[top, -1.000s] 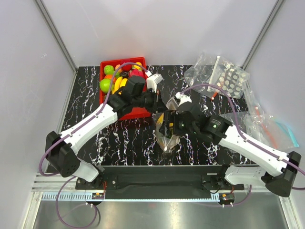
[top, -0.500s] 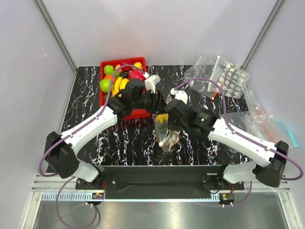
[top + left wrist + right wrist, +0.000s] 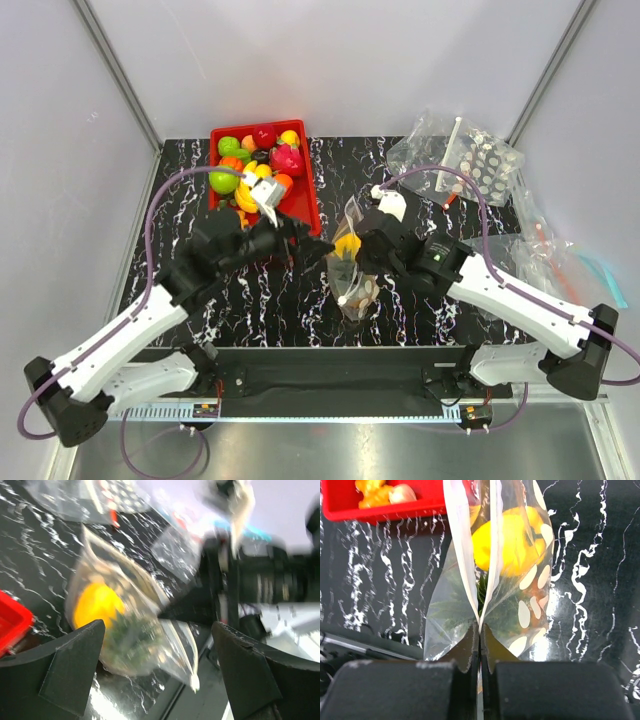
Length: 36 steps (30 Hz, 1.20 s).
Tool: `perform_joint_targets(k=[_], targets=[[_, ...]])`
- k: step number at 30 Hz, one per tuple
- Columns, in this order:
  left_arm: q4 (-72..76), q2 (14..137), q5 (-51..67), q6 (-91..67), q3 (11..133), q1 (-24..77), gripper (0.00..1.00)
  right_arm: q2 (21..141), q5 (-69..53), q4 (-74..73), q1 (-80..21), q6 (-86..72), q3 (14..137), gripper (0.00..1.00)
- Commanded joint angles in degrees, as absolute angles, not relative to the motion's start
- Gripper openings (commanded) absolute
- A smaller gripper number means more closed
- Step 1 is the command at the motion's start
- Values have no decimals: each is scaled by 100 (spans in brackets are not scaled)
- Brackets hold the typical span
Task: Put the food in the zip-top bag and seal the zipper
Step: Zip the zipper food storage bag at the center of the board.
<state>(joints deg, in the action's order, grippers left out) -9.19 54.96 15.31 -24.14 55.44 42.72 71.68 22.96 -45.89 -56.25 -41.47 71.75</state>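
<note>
The zip-top bag (image 3: 352, 275), clear with white dots, sits mid-table between both arms. Inside it are food (image 3: 507, 537), a glossy yellow piece, and green leaves (image 3: 485, 602). My right gripper (image 3: 480, 632) is shut on the zipper (image 3: 492, 555), pinching the two pale strips together at one end; further along, the strips part. In the top view the right gripper (image 3: 358, 252) is at the bag's right side. My left gripper (image 3: 157, 627) is open, and the bag (image 3: 130, 630) lies ahead of its fingers, untouched. From above, the left gripper (image 3: 312, 248) hangs just left of the bag.
A red bin (image 3: 311, 195) of toy fruit stands at the back left, close behind the left gripper. Spare clear bags (image 3: 460, 160) lie at the back right, and more (image 3: 560, 265) along the right edge. Grey walls enclose the black marbled table (image 3: 250, 310).
The left gripper opened, let go of the bag and drew back to the left. The right gripper shut on the zipper and now holds the bag alone.
</note>
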Motion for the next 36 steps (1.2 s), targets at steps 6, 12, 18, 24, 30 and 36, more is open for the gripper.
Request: perform_joint_targets(k=[6,12,18,24,30,36], targets=[[683,4440,722,-2066,3623,5509,94,6636,2935,-3955,-5669,-4956,6891,0],[1465,4062,-376,-1803,2604,6370,94,6407,3041,-3718,-5669,-5299,6601,0],[3083,4200,-667,-1469,1811,6636,94,6293,3287,-3612,-5669,-5703,6408,0],[3688,5052,-616,-1275,1951,6653,90,6179,3366,-3445,-5678,-5845,6231,0],[4508,5414,-413,-906,1837,6671,80,6170,3384,-3463,-5678,-5854,6188,0],[4483,5563,-273,-713,2065,6671,56,6170,3357,-3401,-5669,-5880,6100,0]])
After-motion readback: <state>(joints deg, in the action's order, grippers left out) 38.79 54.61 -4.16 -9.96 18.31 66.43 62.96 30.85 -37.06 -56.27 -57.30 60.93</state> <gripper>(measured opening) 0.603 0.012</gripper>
